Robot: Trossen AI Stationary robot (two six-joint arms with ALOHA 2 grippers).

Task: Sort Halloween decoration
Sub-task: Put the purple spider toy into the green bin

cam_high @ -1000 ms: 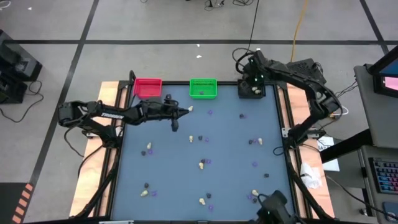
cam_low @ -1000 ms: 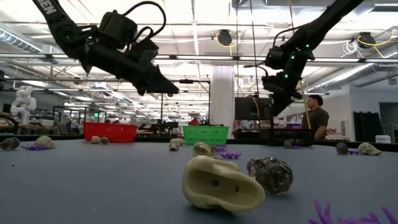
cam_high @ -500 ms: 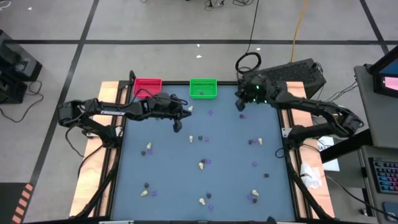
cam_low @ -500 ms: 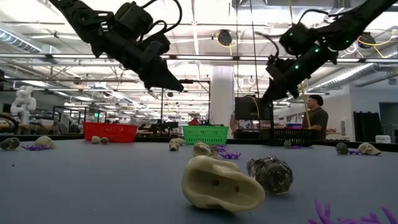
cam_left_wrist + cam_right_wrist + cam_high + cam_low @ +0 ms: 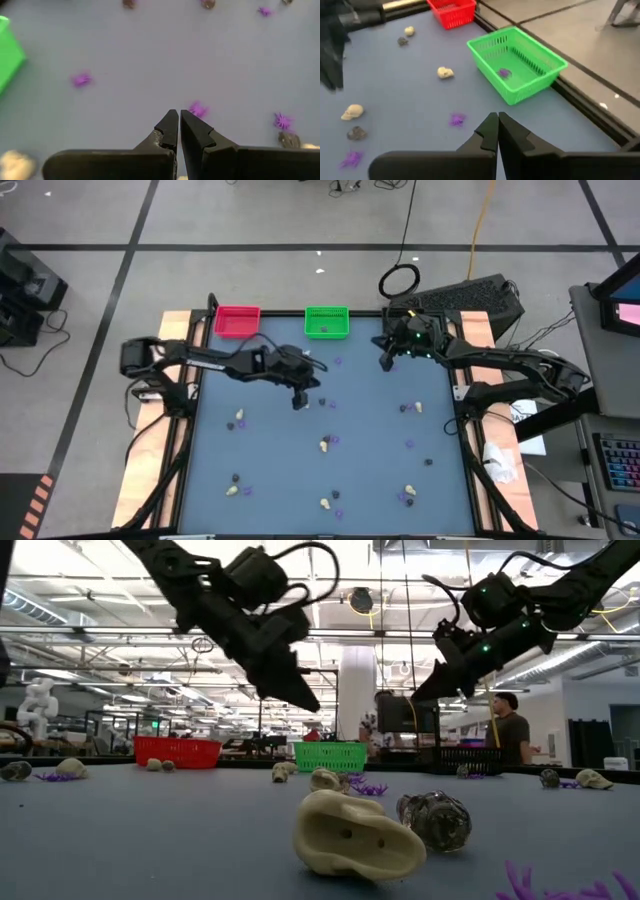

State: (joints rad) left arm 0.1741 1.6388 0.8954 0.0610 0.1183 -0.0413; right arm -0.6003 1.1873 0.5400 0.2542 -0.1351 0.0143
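Small trinkets lie scattered on the blue table [image 5: 370, 480]: cream lumps [image 5: 325, 444], dark lumps [image 5: 428, 462] and purple bits [image 5: 338, 362]. My left gripper [image 5: 298, 401] hangs shut over the table's middle, slanting down, with nothing between its fingers [image 5: 170, 125]. A purple bit [image 5: 197, 109] lies on the table just past its tips. My right gripper [image 5: 384, 362] is shut and holds nothing. It hangs above the table's far right part, near the green bin [image 5: 517, 62], which holds one purple bit [image 5: 504, 72].
A red bin [image 5: 238, 320] and the green bin [image 5: 327, 321] stand along the far edge. A black bin [image 5: 465, 755] shows at the far right in the low view. A person [image 5: 510, 730] stands in the room beyond the table.
My left gripper has swung from beside the red and green bins toward the table's middle and tipped further down. My right gripper has drawn back from the far right corner toward the table's left and near side, and has tipped up closer to level.
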